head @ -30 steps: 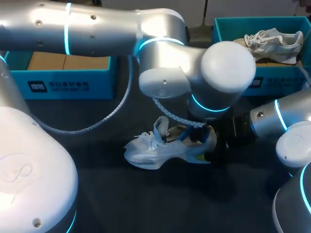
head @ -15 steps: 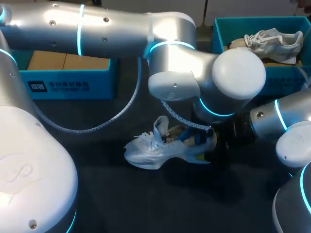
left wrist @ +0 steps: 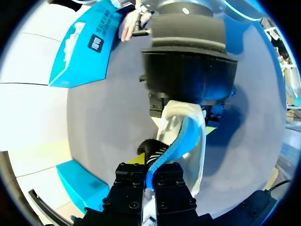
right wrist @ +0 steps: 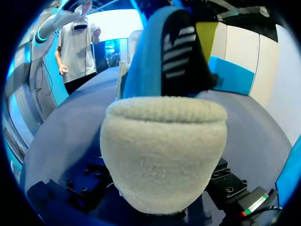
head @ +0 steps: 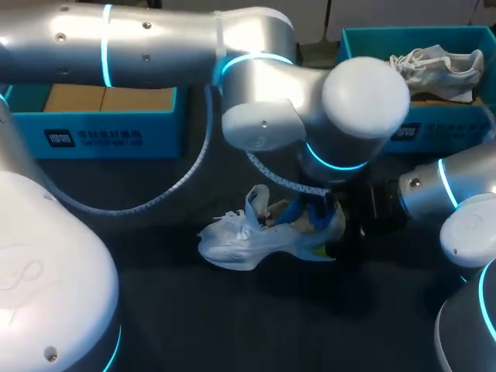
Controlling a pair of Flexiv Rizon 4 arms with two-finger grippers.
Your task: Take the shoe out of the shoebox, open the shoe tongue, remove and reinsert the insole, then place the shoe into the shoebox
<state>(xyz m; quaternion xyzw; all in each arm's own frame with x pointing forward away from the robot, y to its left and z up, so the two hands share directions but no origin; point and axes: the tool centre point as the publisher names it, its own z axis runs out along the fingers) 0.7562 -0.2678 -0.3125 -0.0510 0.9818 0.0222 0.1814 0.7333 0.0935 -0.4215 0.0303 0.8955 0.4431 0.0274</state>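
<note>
A white shoe stands on its sole on the dark table, toe toward the left. My left arm reaches over it from the left, and my left gripper is shut on the blue insole, which curves up out of the shoe's opening. My right gripper comes in from the right and is closed around the fuzzy heel collar, with a finger on either side. From the right wrist, the insole rises above the heel.
A teal shoebox with a cardboard insert stands at the back left. A second teal box at the back right holds another white shoe. The table in front of the shoe is bare.
My left gripper has closed on the insole. The left wrist swung slightly right and back, and more of the blue insole now shows above the shoe. The right arm kept still.
</note>
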